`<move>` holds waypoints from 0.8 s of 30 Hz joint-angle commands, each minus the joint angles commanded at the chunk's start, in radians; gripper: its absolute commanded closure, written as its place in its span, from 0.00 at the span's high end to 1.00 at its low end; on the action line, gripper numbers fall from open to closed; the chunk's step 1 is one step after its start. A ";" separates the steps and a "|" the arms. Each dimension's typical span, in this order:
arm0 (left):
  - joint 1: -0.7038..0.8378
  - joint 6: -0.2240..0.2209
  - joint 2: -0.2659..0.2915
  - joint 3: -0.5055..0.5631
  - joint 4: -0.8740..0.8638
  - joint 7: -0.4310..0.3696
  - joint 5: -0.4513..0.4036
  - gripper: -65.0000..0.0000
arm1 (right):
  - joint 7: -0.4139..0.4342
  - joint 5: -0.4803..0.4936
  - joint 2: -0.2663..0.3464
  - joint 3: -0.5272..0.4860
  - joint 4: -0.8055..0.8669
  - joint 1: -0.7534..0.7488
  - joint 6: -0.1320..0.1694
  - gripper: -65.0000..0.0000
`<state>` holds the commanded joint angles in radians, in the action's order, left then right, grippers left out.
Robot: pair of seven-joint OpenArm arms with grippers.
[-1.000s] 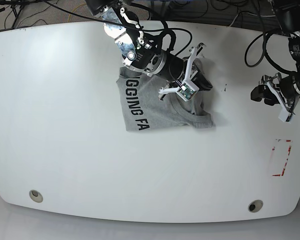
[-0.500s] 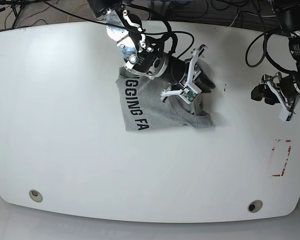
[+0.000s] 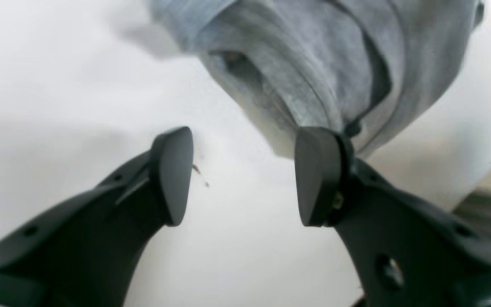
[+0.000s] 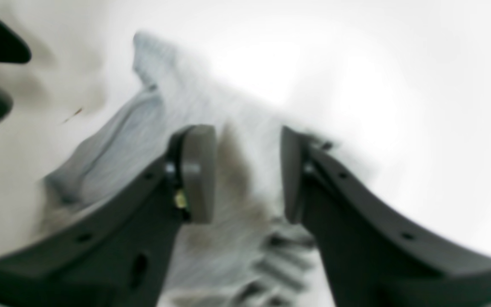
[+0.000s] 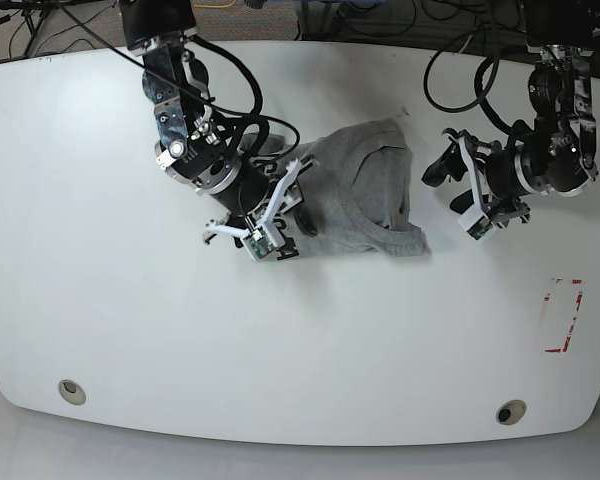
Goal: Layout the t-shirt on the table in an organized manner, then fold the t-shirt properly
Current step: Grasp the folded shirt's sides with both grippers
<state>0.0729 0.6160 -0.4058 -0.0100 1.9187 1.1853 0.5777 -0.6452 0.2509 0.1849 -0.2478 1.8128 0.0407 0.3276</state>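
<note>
The grey t-shirt (image 5: 355,190) lies rumpled on the white worktop (image 5: 280,350), toward its far side; above its lettered part hangs the right claw (image 5: 270,225), fingers spread apart, while the left claw (image 5: 455,190), also parted and released, hovers just beside the shirt's other side

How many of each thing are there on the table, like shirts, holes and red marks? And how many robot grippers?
T-shirt: 1
Holes: 2, left one and right one
Red mark: 1
Grippers: 2, left gripper and right gripper
Total: 6
</note>
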 joint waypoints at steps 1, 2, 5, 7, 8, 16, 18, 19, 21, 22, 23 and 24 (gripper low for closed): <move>-0.003 0.000 0.003 0.025 0.000 -0.009 -0.023 0.55 | 0.000 0.000 0.000 0.000 -0.020 0.011 0.000 0.19; -0.006 0.000 0.009 0.057 -0.002 -0.032 -0.049 0.55 | 0.000 0.000 0.000 0.000 -0.043 0.025 0.000 0.17; -0.012 0.000 0.031 0.135 -0.002 -0.117 -0.114 0.55 | 0.002 0.000 0.000 -0.003 -0.104 0.072 0.000 0.14; -0.009 -0.003 0.040 0.181 -0.003 -0.158 -0.163 0.55 | 0.012 -0.002 0.000 -0.003 -0.147 0.110 0.000 0.14; -0.011 -0.005 0.041 0.207 -0.003 -0.175 -0.189 0.55 | 0.025 -0.002 0.000 -0.003 -0.173 0.129 0.000 0.14; 0.011 -0.005 0.152 0.290 -0.008 -0.201 -0.327 0.55 | 0.110 -0.008 0.008 -0.002 -0.356 0.219 0.023 0.14; 0.018 -0.005 0.173 0.295 -0.018 -0.201 -0.362 0.55 | 0.130 -0.011 0.008 0.002 -0.396 0.222 0.060 0.14; 0.020 -0.005 0.183 0.295 -0.023 -0.201 -0.374 0.55 | 0.137 -0.011 0.008 0.002 -0.411 0.224 0.072 0.14; 0.021 -0.005 0.196 0.293 -0.034 -0.201 -0.405 0.55 | 0.153 -0.011 0.006 0.002 -0.439 0.227 0.091 0.14; 0.021 -0.005 0.199 0.293 -0.041 -0.201 -0.419 0.55 | 0.161 -0.011 0.006 0.002 -0.450 0.224 0.097 0.14; 0.023 -0.003 0.203 0.293 -0.051 -0.201 -0.440 0.55 | 0.170 -0.011 0.006 0.003 -0.463 0.219 0.101 0.13; 0.023 -0.003 0.203 0.293 -0.057 -0.201 -0.451 0.55 | 0.175 -0.011 0.006 0.003 -0.471 0.212 0.103 0.13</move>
<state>0.0959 0.6130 -0.2033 0.2831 1.8619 0.9843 0.1266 -0.4703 0.2401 0.1910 -0.2447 1.3418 0.2524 0.4304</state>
